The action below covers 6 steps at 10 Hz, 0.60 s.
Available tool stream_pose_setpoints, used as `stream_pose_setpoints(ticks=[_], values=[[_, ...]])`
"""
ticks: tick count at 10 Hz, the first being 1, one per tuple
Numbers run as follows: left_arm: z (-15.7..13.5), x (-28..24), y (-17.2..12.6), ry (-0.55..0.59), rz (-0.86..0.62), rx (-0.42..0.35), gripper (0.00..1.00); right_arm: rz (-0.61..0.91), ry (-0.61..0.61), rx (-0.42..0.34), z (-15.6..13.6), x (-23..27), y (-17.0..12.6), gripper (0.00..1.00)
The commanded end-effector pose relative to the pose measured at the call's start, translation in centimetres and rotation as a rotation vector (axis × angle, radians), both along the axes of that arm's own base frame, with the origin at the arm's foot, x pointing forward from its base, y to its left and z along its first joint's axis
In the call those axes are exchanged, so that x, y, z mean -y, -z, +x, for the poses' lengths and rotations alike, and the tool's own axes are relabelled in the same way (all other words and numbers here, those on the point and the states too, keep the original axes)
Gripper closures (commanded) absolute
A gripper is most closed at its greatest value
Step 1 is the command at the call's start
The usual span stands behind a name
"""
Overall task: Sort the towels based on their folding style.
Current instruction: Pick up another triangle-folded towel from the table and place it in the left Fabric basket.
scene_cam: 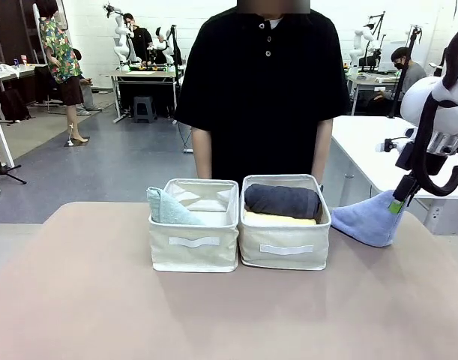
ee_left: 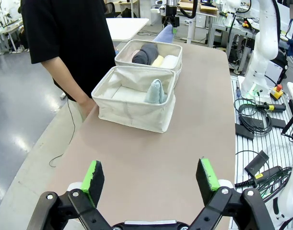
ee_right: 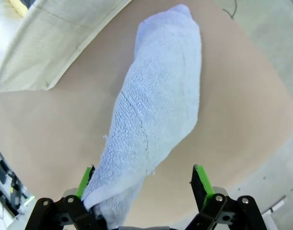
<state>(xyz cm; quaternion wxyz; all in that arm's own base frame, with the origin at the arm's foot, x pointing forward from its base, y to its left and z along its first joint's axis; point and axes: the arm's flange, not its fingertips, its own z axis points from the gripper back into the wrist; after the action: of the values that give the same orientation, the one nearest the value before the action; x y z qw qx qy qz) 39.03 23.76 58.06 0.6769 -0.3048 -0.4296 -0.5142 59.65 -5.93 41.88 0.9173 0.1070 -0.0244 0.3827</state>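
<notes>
The right pincer (ee_right: pixel 142 184) is spread wide over the light blue cone towel (ee_right: pixel 160 110), which lies on the tabletop (scene_cam: pixel 86 300) just beside the right cream bin (scene_cam: pixel 285 253); the towel's near end sits between the fingers and touches one green pad (ee_right: pixel 85 182), while the other pad stands clear of it, so nothing is pinched. The left pincer (ee_left: pixel 150 177) hangs spread and empty above bare tabletop, well apart from the bins. In the left cream bin (scene_cam: pixel 193 251) a pale teal cone towel (scene_cam: pixel 165 208) leans against the outer wall. The right cream bin holds a dark grey rolled towel (scene_cam: pixel 282 201) at the far side and a yellow rolled towel (scene_cam: pixel 277 219) in front of it; the left wrist view adds a white rolled towel (ee_left: pixel 170 61) beside the yellow one (all three lie on their sides). A person (scene_cam: pixel 262 90) in a black shirt stands at the far edge, right behind the two bins, which touch each other.
</notes>
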Motion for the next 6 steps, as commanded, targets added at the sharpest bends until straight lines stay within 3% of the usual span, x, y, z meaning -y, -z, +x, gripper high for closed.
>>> stream_pose_setpoints(ticks=[1, 2, 3, 4, 5, 6], values=[[0.0, -0.08, -0.1, 0.003, -0.013, 0.023, 0.0, 0.032, -0.089, -0.017, 0.68, 0.03, 0.33, 0.0], [0.0, -0.08, -0.1, 0.003, -0.013, 0.023, 0.0, 0.035, -0.112, -0.018, 0.59, -0.05, 0.41, 0.59], [0.0, -0.08, -0.1, 0.003, -0.013, 0.023, 0.0, 0.032, -0.112, -0.02, 0.58, -0.1, 0.4, 0.59], [0.0, -0.08, -0.1, 0.003, -0.013, 0.023, 0.0, 0.03, -0.112, -0.019, 0.55, -0.15, 0.37, 1.0], [0.0, -0.08, -0.1, 0.003, -0.013, 0.023, 0.0, 0.027, -0.112, -0.017, 0.54, -0.11, 0.41, 0.65], [0.0, -0.08, -0.1, 0.003, -0.013, 0.023, 0.0, 0.026, -0.112, -0.018, 0.56, -0.08, 0.42, 1.0]])
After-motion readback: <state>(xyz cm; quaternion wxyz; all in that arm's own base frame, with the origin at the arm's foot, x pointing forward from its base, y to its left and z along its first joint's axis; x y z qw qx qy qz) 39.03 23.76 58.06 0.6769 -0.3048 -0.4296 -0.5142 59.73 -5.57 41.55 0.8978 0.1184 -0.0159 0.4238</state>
